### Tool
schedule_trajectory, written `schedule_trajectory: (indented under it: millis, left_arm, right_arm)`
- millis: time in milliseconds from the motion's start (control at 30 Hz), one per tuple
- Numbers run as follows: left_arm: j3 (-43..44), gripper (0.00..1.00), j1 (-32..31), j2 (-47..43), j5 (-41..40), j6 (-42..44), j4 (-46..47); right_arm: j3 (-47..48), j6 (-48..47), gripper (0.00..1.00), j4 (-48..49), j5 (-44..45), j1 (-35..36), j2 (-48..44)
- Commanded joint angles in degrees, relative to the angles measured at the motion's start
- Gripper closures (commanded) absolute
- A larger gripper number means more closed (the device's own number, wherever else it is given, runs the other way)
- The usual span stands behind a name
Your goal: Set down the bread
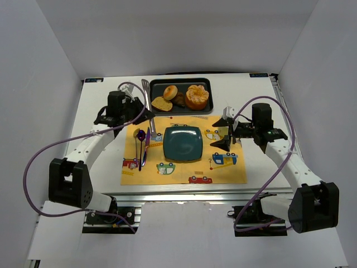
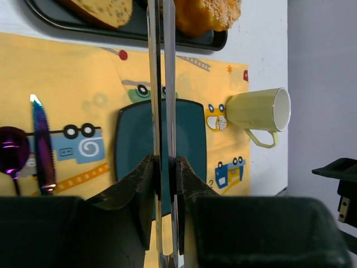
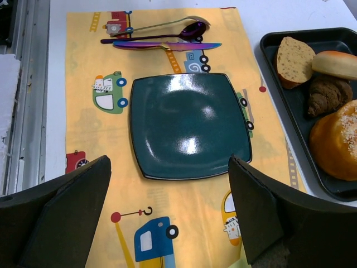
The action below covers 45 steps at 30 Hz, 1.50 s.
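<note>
White worktop w/ yellow vehicle-print placemat, teal square glossy plate at its centre. R claw at plate's 3 o'clock, fingers wide apart. L claw at approx. 10 o'clock, clamped on silver metal tongs. Small round golden-brown bun lies in black rectangular tray at 12 o'clock, left-centre of tray.

Base low, the left arm is bent at the elbow and runs up the left side, wrist turned inward to the right. The left claw is clamped tight, fingers pinching the tongs, blades pressed together. On the other side the right arm mirrors it, wrist pointing left. The right claw is spread wide and empty, fingers far apart, angled down.
</note>
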Motion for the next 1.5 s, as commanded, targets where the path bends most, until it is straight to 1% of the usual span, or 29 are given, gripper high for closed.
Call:
schedule_trajectory:
  millis: [0,100,200,233,267,300,567,733,900,1067,1233,1467]
  left_arm:
    - [1.2,0.73,-2.0,1.8,2.8,-6.1,3.5]
    - [4.6,0.7,-3.5,4.3,1.4,-3.8,1.5]
    - [10.9,0.66,-5.6,7.5,-2.0,2.8,-5.4]
    - [12.6,0.65,-6.2,8.4,-3.0,6.0,-9.4]
    - [15.6,0.64,-6.4,9.3,-3.6,7.1,-11.1]
    - [16.7,0.64,-7.0,10.7,-3.9,8.0,-13.0]
    - [23.0,0.56,-8.1,14.5,-5.6,11.4,-16.7]
    - [27.1,0.55,-9.1,16.7,-7.9,14.7,-19.6]
    - [31.5,0.55,-11.4,18.3,-13.4,19.2,-22.6]
    - [36.1,0.55,-14.1,18.7,-15.9,23.5,-23.2]
    - [38.9,0.55,-14.9,19.2,-19.5,26.3,-23.8]
    - [44.5,0.52,-15.6,24.3,-25.1,31.1,-27.2]
  right_arm:
    - [1.0,-0.2,0.11,-0.3,-1.2,-0.7,-1.3]
    - [0.7,-0.2,0.11,-0.3,-1.1,-0.9,-1.7]
    - [0.5,-0.2,0.11,-0.4,-1.1,-1.0,-1.8]
    - [0.5,-0.2,0.11,-0.4,-1.2,-1.0,-1.6]
    - [0.4,-0.2,0.11,-0.3,-1.3,-1.0,-1.7]
    - [0.4,-0.2,0.11,-0.4,-1.3,-1.1,-1.7]
    - [-0.3,-0.4,0.11,-0.5,-1.3,-1.6,-1.7]
    - [-0.3,-0.6,0.11,-0.7,-1.2,-1.8,-1.5]
    - [-0.5,-0.7,0.1,-0.8,-1.4,-2.0,-1.3]
    - [-0.6,-1.0,0.11,-1.1,-1.2,-2.3,-1.3]
    - [-0.7,-1.1,0.11,-1.2,-1.4,-2.5,-1.1]
    - [-0.3,-1.1,0.1,-1.2,-1.8,-2.5,-0.4]
